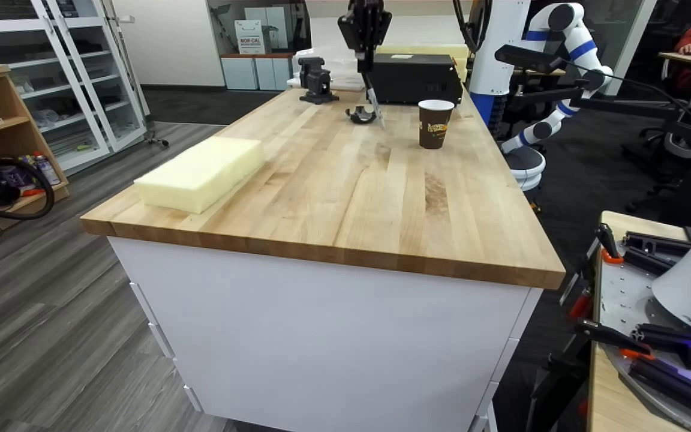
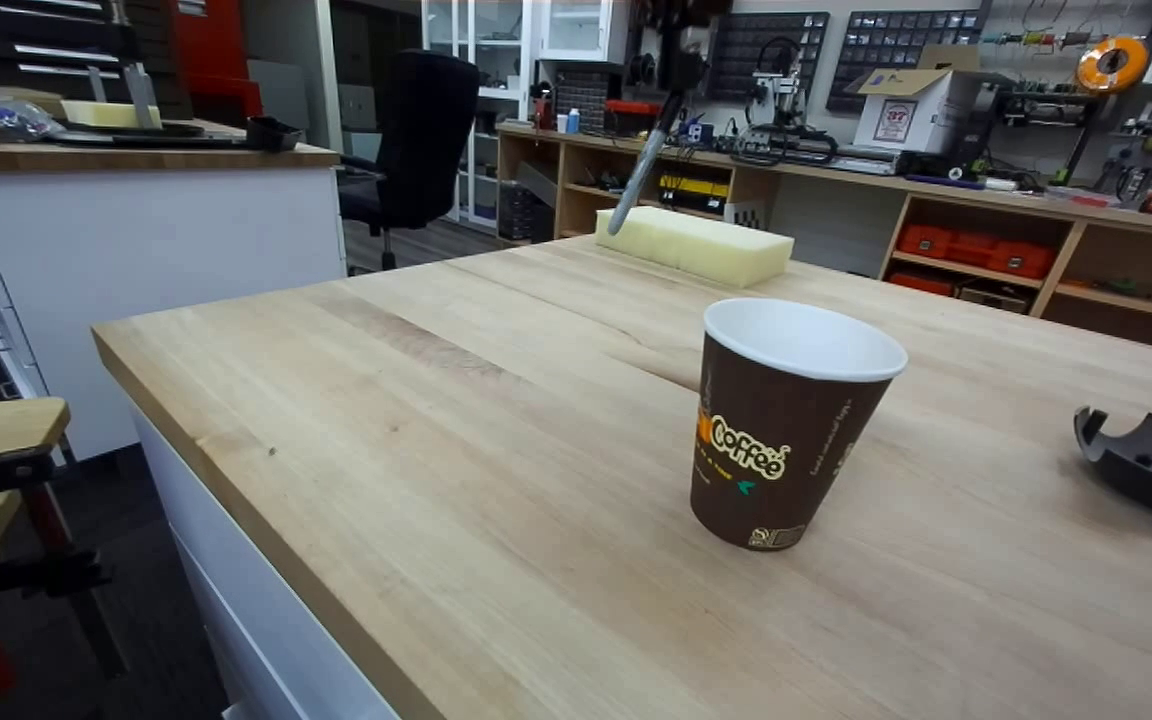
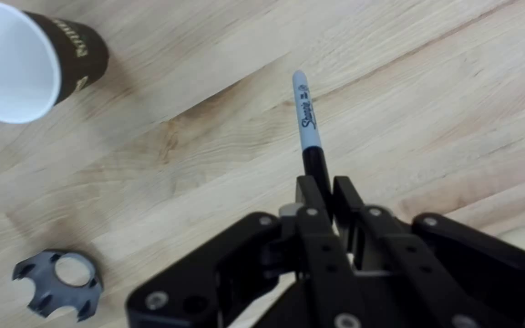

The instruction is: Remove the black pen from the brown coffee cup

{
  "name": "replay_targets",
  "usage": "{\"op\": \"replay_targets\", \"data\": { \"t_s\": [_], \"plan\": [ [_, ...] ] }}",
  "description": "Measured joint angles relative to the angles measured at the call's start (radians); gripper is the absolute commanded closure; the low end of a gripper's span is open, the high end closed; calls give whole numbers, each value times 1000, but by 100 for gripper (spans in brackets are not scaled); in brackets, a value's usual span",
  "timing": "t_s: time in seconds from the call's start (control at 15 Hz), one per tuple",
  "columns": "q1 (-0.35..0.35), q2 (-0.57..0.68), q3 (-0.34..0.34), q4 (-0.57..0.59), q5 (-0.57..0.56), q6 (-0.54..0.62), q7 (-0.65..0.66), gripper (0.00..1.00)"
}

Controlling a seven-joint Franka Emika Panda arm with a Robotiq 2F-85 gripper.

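Note:
The pen, a marker with a grey body and a black cap, is in my gripper (image 3: 327,187). The pen (image 3: 307,111) points away from the jaws in the wrist view, its black end between the fingertips. It hangs tilted above the table in both exterior views (image 1: 374,99) (image 2: 642,172). My gripper also shows at the top of both exterior views (image 1: 365,63) (image 2: 678,85). The brown coffee cup (image 2: 786,440) stands upright on the table, apart from pen and gripper. It shows too in an exterior view (image 1: 433,127) and at the wrist view's upper left (image 3: 82,52); its visible white inside holds nothing.
A black curved plastic part (image 3: 64,282) lies on the wooden table (image 1: 321,198) near the cup. A pale yellow foam block (image 1: 201,171) lies near the table's edge. A black box (image 1: 414,78) and a dark vise-like object (image 1: 317,81) stand on the table.

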Motion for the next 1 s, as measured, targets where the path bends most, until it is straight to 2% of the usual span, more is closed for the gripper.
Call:
{"op": "replay_targets", "data": {
  "t_s": [0.27,0.33,0.47,0.6,0.8,1.0],
  "plan": [
    [52,-3,54,-135,27,61,43,97],
    [67,-5,68,-164,30,76,57,63],
    [98,-14,89,-215,26,98,96,56],
    [132,-36,101,-265,-10,113,153,43],
    [177,-94,111,-347,-138,132,285,24],
    [190,-167,123,-433,-242,134,418,4]
  ]
}}
